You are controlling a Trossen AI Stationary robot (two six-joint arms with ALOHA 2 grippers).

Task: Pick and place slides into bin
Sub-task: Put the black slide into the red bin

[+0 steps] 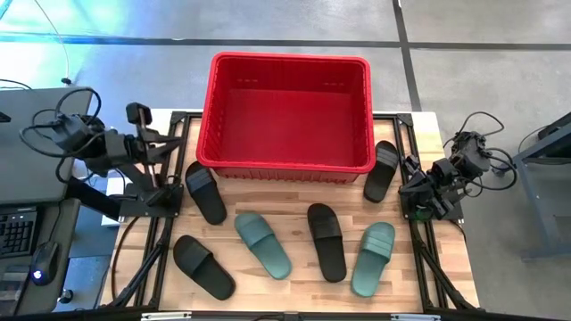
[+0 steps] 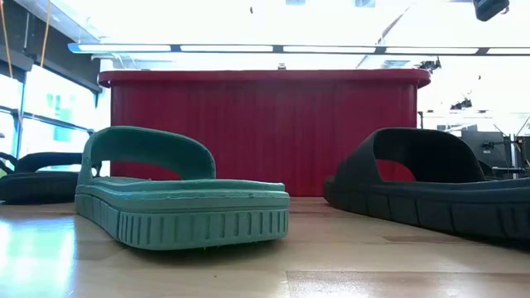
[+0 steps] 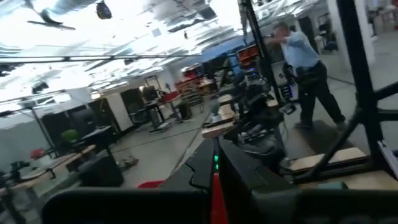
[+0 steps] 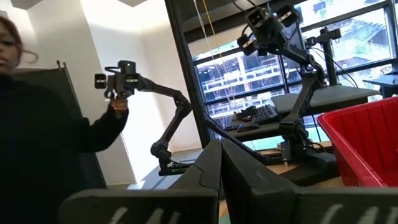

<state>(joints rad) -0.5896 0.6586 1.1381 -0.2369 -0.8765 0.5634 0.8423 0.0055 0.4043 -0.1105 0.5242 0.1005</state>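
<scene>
The red bin (image 1: 290,111) stands at the table's far middle and is empty inside. Several slides lie soles down on the table in front of it. The black ones are at the left (image 1: 205,192), near left (image 1: 203,267), middle (image 1: 326,241) and by the bin's right corner (image 1: 383,170). The two green ones (image 1: 263,244) (image 1: 374,258) lie between them. The low view shows a green slide (image 2: 182,199) and a black one (image 2: 431,186) close up. My left gripper (image 1: 161,147) (image 3: 214,180) is folded back at the table's left edge, shut and empty. My right gripper (image 1: 412,183) (image 4: 221,174) is at the right edge, shut and empty.
Black frame rails run along the table's left (image 1: 165,232) and right (image 1: 428,250) sides. A person (image 4: 37,124) stands at the table's near side holding the end of a jointed arm. Another person (image 3: 298,62) is far off in the room. A keyboard and mouse (image 1: 22,236) lie on a desk to the left.
</scene>
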